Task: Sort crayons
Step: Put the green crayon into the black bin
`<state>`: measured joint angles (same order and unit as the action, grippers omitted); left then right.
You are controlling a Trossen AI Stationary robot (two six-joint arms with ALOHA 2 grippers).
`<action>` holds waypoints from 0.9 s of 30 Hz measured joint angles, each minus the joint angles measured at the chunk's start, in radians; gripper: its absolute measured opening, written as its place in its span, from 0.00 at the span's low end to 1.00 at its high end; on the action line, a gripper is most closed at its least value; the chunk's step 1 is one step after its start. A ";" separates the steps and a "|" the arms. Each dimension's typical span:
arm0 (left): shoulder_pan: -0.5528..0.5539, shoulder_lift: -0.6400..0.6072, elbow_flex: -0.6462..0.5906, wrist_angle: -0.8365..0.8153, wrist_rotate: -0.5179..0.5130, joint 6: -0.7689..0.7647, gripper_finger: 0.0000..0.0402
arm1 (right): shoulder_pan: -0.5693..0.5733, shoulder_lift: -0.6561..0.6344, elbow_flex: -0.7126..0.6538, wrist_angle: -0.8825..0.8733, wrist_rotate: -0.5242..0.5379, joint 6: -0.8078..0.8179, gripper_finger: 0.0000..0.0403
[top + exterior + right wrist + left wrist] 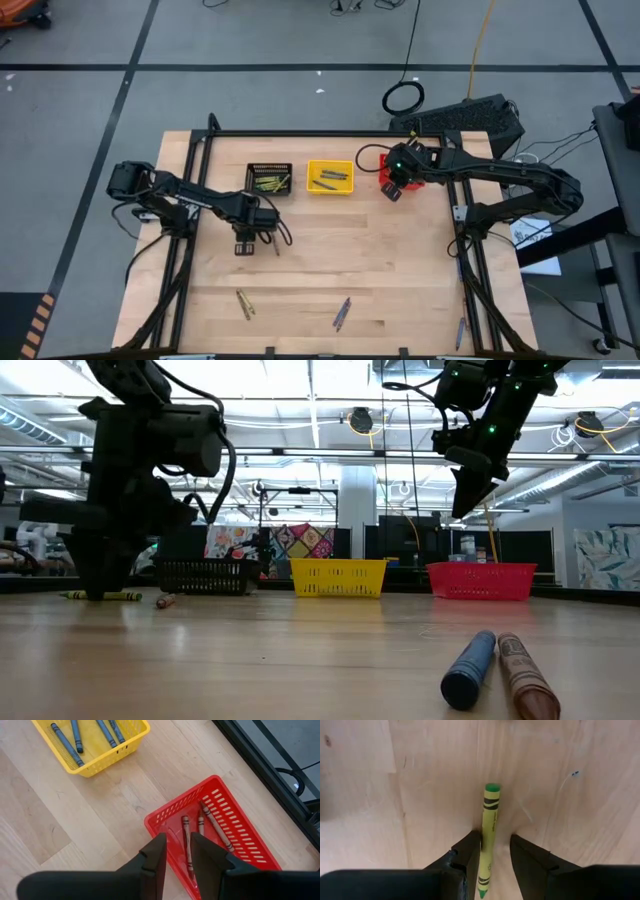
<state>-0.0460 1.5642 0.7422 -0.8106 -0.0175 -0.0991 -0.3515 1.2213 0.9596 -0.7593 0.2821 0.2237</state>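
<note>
Left end effector (495, 852) down at the table (400, 260), fingers spread either side of a green crayon (489, 837) lying flat, not yet pinched. Right end effector (177, 851) above the red basket (240, 820), fingers parted, empty. Brownish crayons (187, 845) in red basket, blue crayons (65, 742) in yellow basket (125, 750)

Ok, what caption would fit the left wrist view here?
Left gripper open over the wooden table, its fingers straddling a yellow-green crayon lying flat.
</note>
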 joint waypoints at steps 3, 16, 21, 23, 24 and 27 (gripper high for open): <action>0.001 0.000 0.000 -0.002 0.016 -0.016 0.27 | 0.000 0.000 0.000 0.000 0.000 0.000 0.19; 0.000 0.001 -0.001 -0.015 0.055 -0.026 0.02 | 0.000 0.000 0.000 0.000 0.000 0.000 0.19; 0.000 -0.007 -0.002 -0.022 0.061 -0.027 0.01 | 0.000 0.000 0.000 0.000 0.000 0.000 0.19; -0.001 -0.019 0.000 -0.025 0.062 -0.034 0.01 | 0.000 0.000 0.000 0.000 0.000 0.000 0.19; -0.001 -0.028 0.002 -0.027 0.063 -0.041 0.01 | 0.000 0.000 0.000 0.000 0.000 0.000 0.19; -0.003 -0.056 0.006 -0.034 0.092 -0.052 0.01 | 0.000 0.000 0.000 0.000 0.000 0.000 0.19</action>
<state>-0.0490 1.5081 0.7481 -0.8449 0.0747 -0.1510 -0.3515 1.2217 0.9600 -0.7589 0.2821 0.2235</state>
